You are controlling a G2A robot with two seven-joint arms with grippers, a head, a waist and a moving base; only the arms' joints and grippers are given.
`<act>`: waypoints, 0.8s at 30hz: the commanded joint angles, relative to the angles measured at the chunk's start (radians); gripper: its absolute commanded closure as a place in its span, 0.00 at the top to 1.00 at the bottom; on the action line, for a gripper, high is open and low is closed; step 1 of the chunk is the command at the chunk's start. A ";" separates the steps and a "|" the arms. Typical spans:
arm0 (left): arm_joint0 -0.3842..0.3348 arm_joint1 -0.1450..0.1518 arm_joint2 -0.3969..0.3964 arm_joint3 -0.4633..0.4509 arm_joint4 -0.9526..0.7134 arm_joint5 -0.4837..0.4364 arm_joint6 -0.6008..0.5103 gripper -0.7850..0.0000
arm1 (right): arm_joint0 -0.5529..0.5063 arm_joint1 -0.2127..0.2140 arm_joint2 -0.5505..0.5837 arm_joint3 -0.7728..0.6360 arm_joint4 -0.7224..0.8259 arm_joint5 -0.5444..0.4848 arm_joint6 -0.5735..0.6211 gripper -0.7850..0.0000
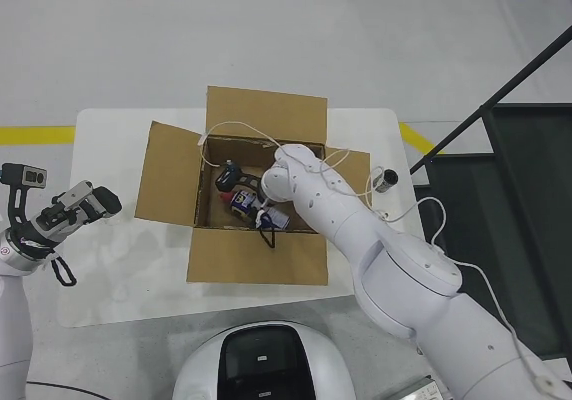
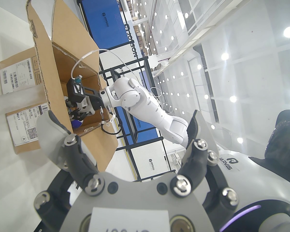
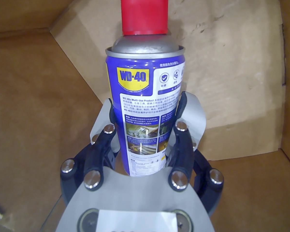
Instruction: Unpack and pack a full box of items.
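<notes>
Right fingers [image 3: 197, 119] clamp spray can [image 3: 145, 92] inside box [image 1: 256, 255]; left fingers [image 2: 194, 127] spread, hovering aside.

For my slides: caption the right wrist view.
Right gripper clamps a red-capped blue spray can inside the cardboard box.

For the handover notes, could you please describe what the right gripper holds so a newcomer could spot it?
On the white table stands an open cardboard box with the right gripper inside. It grips a blue spray can; the red cap and yellow badge set it apart from the brown cardboard.
</notes>
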 commanded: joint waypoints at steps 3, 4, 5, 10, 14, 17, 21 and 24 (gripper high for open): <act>0.014 0.007 -0.036 -0.014 0.001 0.009 0.072 1.00 | 0.013 0.005 0.007 0.010 0.001 -0.030 0.000 0.00; 0.015 0.009 -0.053 -0.010 -0.001 0.005 0.089 1.00 | 0.016 0.006 0.008 0.011 0.001 -0.035 -0.002 0.00; 0.016 0.012 -0.068 -0.007 0.001 0.002 0.103 1.00 | 0.017 0.008 0.009 0.012 -0.001 -0.038 -0.002 0.00; 0.013 0.027 -0.148 0.021 0.007 -0.010 0.160 1.00 | 0.025 0.018 0.018 0.011 -0.006 -0.050 -0.018 0.00; 0.006 0.037 -0.186 0.055 0.027 -0.007 0.204 1.00 | 0.030 0.028 0.028 0.006 -0.005 -0.065 -0.040 0.00; 0.002 0.043 -0.195 0.072 0.021 -0.008 0.215 1.00 | 0.033 0.039 0.039 0.006 0.002 -0.089 -0.054 0.00; 0.002 0.044 -0.195 0.075 0.017 -0.009 0.217 1.00 | 0.042 0.060 0.059 0.000 0.012 -0.152 -0.091 0.00; 0.002 0.044 -0.195 0.075 0.017 -0.009 0.217 1.00 | 0.050 0.085 0.080 -0.004 0.018 -0.216 -0.153 0.00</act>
